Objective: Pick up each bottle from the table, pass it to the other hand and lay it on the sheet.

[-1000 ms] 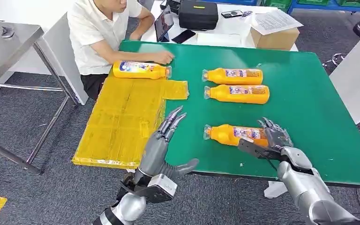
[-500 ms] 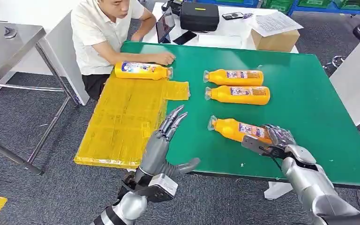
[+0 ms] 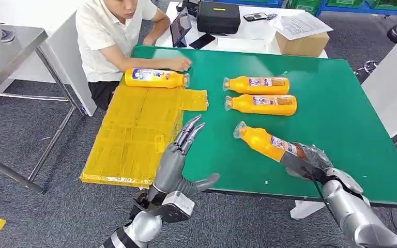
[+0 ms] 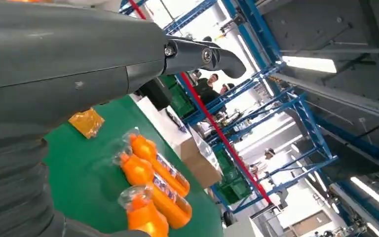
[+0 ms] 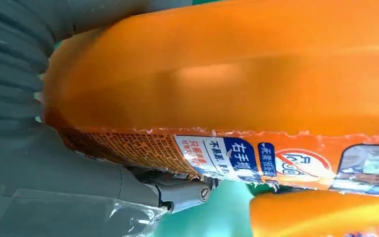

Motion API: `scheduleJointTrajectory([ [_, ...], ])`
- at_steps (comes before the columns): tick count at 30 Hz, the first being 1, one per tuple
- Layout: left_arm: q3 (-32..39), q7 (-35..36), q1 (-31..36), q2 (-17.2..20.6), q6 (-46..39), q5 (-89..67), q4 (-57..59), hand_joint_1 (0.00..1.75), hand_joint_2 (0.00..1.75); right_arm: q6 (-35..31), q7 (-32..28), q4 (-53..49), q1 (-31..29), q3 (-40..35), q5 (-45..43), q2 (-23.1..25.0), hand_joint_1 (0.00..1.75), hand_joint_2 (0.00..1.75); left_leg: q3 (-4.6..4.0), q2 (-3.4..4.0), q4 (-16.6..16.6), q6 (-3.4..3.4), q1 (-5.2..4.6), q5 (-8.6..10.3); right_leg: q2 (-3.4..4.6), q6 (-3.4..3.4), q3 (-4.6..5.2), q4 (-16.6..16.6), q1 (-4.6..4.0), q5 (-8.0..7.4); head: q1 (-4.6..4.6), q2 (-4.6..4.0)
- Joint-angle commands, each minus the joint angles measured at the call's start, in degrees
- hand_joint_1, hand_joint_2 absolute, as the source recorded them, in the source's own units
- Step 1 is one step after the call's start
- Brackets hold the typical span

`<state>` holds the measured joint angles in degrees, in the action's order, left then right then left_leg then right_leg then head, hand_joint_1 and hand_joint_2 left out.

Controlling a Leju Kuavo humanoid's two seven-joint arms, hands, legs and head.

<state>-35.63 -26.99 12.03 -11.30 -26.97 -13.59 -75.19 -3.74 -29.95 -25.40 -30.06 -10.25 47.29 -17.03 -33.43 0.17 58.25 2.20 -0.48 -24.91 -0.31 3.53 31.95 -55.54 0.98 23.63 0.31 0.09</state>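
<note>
**Near bottle gripped, turning for handover**

While R hand (image 3: 310,159) clamps the near orange bottle (image 3: 264,142) at its base end, keep grip firm, swing cap toward L hand (image 3: 178,155), which waits w/ fingers spread over the green table (image 3: 341,119) edge by the yellow sheet (image 3: 134,129). Vs 1 s ago: bottle lay straight, now angled, still on the table.

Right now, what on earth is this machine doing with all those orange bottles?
The robot's right hand grips the base end of the nearest orange bottle, whose cap end points toward the middle of the green table. Its left hand is open and holds nothing, raised by the yellow sheet. One bottle on the sheet lies at the far end, where a seated person rests a hand. Two more bottles lie on the table, waiting.
</note>
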Motion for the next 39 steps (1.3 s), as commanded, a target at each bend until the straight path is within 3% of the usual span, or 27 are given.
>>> scheduleJointTrajectory([
  [1,5.03,-1.07,-3.15,-1.84,-4.12,4.64,-0.87,0.0,1.75,0.22,-2.24,-13.55,14.47,3.06,-6.48,4.23,1.75,1.75,0.11,-0.03,-0.06,-0.16,0.17,-0.04,0.0,-0.14,-0.13,0.12,-0.17,0.02,0.02,0.0],
  [4,7.56,-1.07,-4.54,-3.31,-5.49,11.84,-0.34,0.0,1.75,2.42,-3.76,-23.36,18.41,5.73,-14.78,7.01,1.75,1.75,0.03,-0.03,-0.08,-0.2,0.21,-0.01,-0.02,-0.18,0.0,0.14,-0.21,0.0,0.0,0.0],
  [6,9.16,2.33,-5.45,-3.23,0.2,27.05,1.13,0.0,1.75,7.67,-0.94,-31.32,21.22,7.22,-22.38,10.26,1.75,1.75,-0.03,0.01,-0.12,-0.24,0.26,0.0,0.05,-0.23,0.08,0.13,-0.28,-0.01,0.02,0.0],
  [8,8.86,9.69,-6.53,-2.15,7.49,40.85,4.72,0.0,1.75,10.51,-2.63,-37.86,22.64,4.39,-27.87,12.73,1.75,1.75,-0.1,-0.02,-0.16,-0.27,0.29,0.01,0.05,-0.27,0.12,0.14,-0.3,0.0,0.02,0.0],
  [9,8.2,8.19,-6.45,-1.46,8.37,42.41,6.39,0.0,1.75,10.07,-1.07,-39.5,22.74,2.84,-28.43,13.18,1.75,1.75,-0.09,0.26,-0.18,-0.28,0.26,-0.02,0.33,-0.29,0.22,0.08,-0.27,-0.02,-0.02,0.0],
  [14,4.55,11.19,-6.12,2.29,18.14,51.86,7.82,0.0,1.75,13.01,-2.66,-43.93,21.92,-3.87,-36.01,16.46,1.75,1.75,-0.5,0.25,-0.12,-0.31,0.21,0.05,0.3,-0.19,0.58,-0.04,-0.2,0.01,0.0,0.0],
  [18,3.54,11.28,-5.54,2.81,17.85,51.05,5.75,0.0,1.75,12.06,-1.99,-45.0,22.13,-5.27,-38.42,16.65,1.75,1.75,-1.07,0.08,-0.07,-0.34,0.22,0.15,0.19,-0.19,1.07,-0.18,-0.21,0.03,0.0,0.0],
  [25,3.47,11.35,-5.6,2.83,17.79,51.04,5.68,0.0,1.75,11.93,-2.05,-44.81,22.16,-5.17,-38.81,16.11,1.75,1.75,-1.2,-0.03,-0.08,-0.37,0.2,0.15,0.09,-0.32,1.18,-0.18,-0.19,0.01,-0.02,0.0],
  [30,2.27,8.92,-4.31,2.35,13.05,45.31,4.74,0.0,1.75,10.01,-1.57,-44.05,22.49,-6.62,-39.1,17.19,1.75,1.75,-1.33,-0.05,-0.05,-0.37,0.21,0.16,0.07,-0.32,1.28,-0.18,-0.2,-0.01,0.0,0.0],
  [35,0.65,8.01,-3.66,3.05,13.88,41.61,2.66,0.0,1.75,9.85,-0.83,-38.65,20.33,-9.53,-38.0,17.28,1.75,1.75,-1.33,0.0,-0.04,-0.35,0.23,0.15,0.11,-0.3,1.3,-0.16,-0.23,-0.04,-0.02,0.0],
  [39,1.14,7.01,-2.61,1.39,13.65,39.57,1.97,0.0,1.75,12.76,0.61,-32.61,17.45,-14.49,-35.18,16.92,1.75,1.75,-1.24,0.08,-0.05,-0.38,0.25,0.12,0.2,-0.34,1.23,-0.18,-0.24,-0.02,-0.02,0.0],
])
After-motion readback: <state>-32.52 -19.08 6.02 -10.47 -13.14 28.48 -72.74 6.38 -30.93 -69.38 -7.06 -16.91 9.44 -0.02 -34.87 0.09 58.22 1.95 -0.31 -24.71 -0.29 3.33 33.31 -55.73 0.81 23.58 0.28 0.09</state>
